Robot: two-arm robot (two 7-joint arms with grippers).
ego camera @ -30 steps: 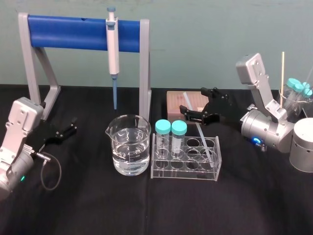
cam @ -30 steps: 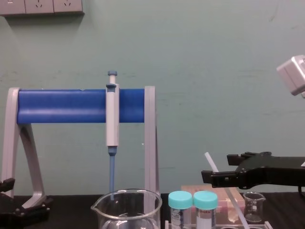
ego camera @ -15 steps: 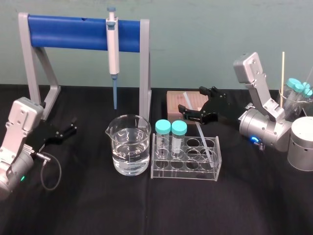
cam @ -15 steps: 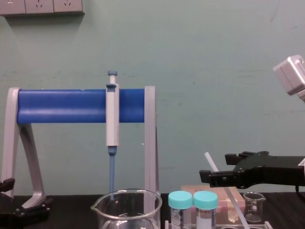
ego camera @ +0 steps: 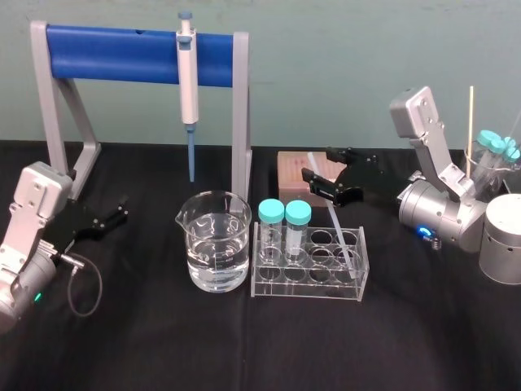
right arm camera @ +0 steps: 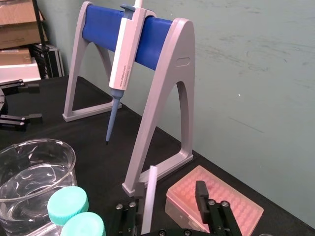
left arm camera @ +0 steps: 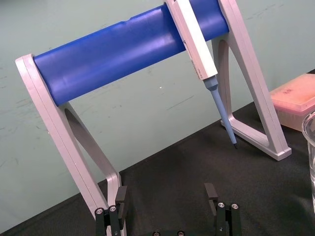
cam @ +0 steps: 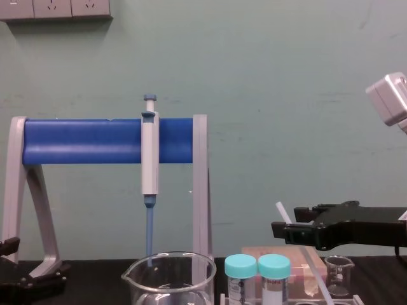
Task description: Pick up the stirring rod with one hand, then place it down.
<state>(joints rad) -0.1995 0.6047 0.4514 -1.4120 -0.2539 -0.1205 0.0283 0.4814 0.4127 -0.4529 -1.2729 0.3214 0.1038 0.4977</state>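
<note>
The stirring rod point(ego camera: 334, 221) is a thin translucent white stick. It leans with its lower end in the clear tube rack point(ego camera: 308, 281) and its top over the pink box. My right gripper point(ego camera: 324, 181) reaches in from the right and straddles the rod's upper part. In the right wrist view the rod point(right arm camera: 149, 196) lies against one finger, with a clear gap to the other finger point(right arm camera: 201, 192), so the right gripper point(right arm camera: 170, 191) is open. From the chest, the rod point(cam: 280, 211) pokes up just past the right gripper point(cam: 283, 232). My left gripper point(ego camera: 110, 218) rests open at the far left.
A grey-and-blue pipette point(ego camera: 188, 73) hangs on the blue-bar stand point(ego camera: 114, 53). A beaker of water point(ego camera: 216, 252) stands beside the rack, which holds two teal-capped tubes point(ego camera: 283, 213). A pink tip box point(ego camera: 305, 173) sits behind it. Capped tubes and a white cylinder point(ego camera: 501, 240) crowd the right edge.
The right gripper's fingers have drawn closer together around the rod. The rod and the left arm have not moved.
</note>
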